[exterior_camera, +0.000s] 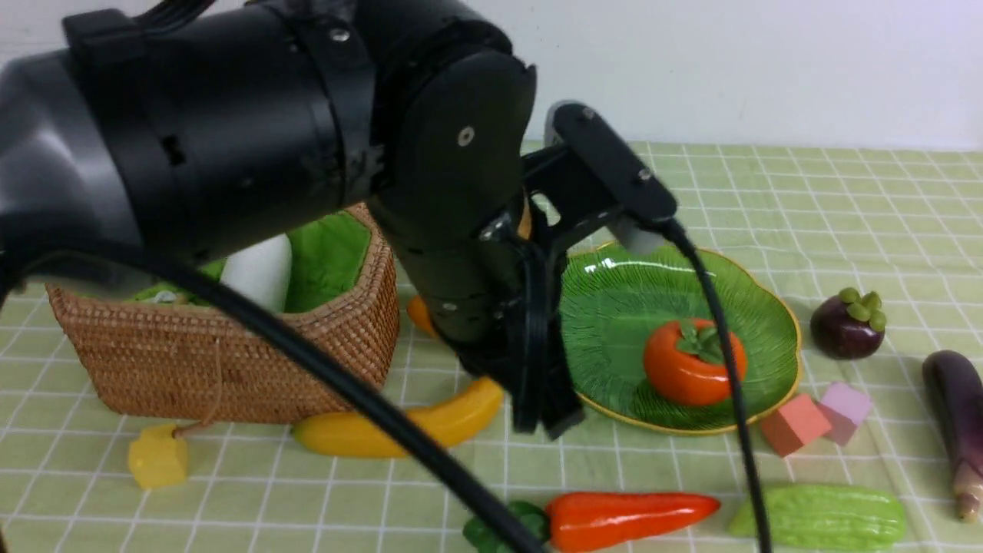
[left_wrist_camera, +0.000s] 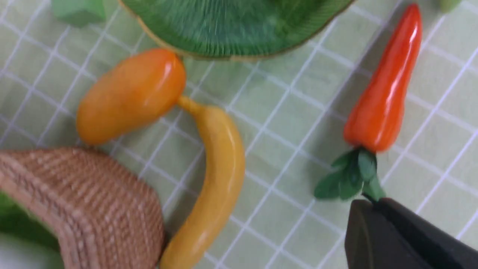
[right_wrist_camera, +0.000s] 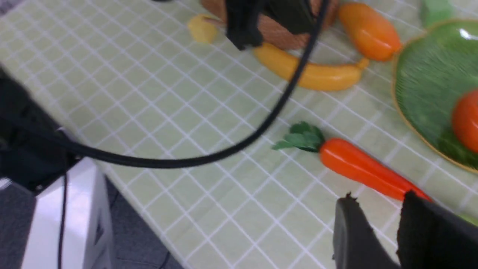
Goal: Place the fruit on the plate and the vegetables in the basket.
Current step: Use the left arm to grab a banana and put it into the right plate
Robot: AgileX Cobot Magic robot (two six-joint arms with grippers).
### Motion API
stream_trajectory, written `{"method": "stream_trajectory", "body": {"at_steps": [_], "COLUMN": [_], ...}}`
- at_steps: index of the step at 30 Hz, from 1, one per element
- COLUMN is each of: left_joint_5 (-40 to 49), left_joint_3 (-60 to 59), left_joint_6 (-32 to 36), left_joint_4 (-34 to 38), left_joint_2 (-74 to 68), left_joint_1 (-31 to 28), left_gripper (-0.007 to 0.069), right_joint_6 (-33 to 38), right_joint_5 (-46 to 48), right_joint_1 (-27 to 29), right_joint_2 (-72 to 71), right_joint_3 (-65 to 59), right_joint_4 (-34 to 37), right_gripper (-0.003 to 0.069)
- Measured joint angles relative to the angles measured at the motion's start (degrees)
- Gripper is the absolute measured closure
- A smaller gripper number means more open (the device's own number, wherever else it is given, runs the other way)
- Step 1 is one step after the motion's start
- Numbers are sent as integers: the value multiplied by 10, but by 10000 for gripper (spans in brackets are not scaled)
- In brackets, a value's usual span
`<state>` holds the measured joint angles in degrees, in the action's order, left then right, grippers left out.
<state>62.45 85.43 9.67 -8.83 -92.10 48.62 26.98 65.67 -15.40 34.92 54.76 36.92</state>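
Hovering near the banana (exterior_camera: 468,411), seemingly next for the plate (exterior_camera: 614,307), the left end effector (exterior_camera: 547,422), pressed together empty, must spread.

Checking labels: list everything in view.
basket: 1, brown wicker, green lining, left
white gourd: 1, white, in basket
mango: 1, orange, between basket and plate
banana: 1, yellow, before basket
plate: 1, green, centre-right
persimmon: 1, orange-red, on plate
mangosteen: 1, dark purple, right of plate
eggplant: 1, purple, right edge
carrot: 1, orange, near edge
bitter gourd: 1, green, right of carrot
cubes: 4, yellow, red, lilac, green
cloth: 1, green check, tabletop
left tool: 1, black, shut, empty, between banana and plate
right tool: 1, black, open, empty, near carrot
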Motion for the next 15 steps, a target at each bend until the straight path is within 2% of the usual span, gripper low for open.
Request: {"method": "stream_trajectory", "body": {"at_steps": [1,2,3,4,5,8,9,12,14,15], "left_joint_5": [10,10,2,0,-26,-85,-89,-146,-158,-171], "left_joint_3": [-36,-36,-78,-83,-114,-149,-151,-159,-159,-160], "left_joint_6": [0,0,4,4,8,11,11,13,16,23], "left_joint_4": [-11,-12,-21,-21,-28,-34,-34,-34,-34,-32], "left_joint_2": [6,6,7,7,5,1,1,0,0,-1], "left_joint_1": [0,0,0,0,-1,-10,-11,-42,-53,-68], "left_gripper": [638,638,638,638,631,562,562,373,305,220], "right_joint_6": [37,43,89,99,132,156,157,163,164,164], "right_joint_5": [1,2,6,7,11,13,13,18,20,22], "right_joint_1": [0,0,0,0,0,0,0,0,0,0], "right_joint_2": [0,0,0,0,0,0,0,0,0,0], "right_joint_3": [0,0,0,0,0,0,0,0,0,0], "right_joint_4": [32,37,68,75,95,120,120,122,122,122], "right_gripper": [463,463,461,461,459,459,458,454,452,449]}}
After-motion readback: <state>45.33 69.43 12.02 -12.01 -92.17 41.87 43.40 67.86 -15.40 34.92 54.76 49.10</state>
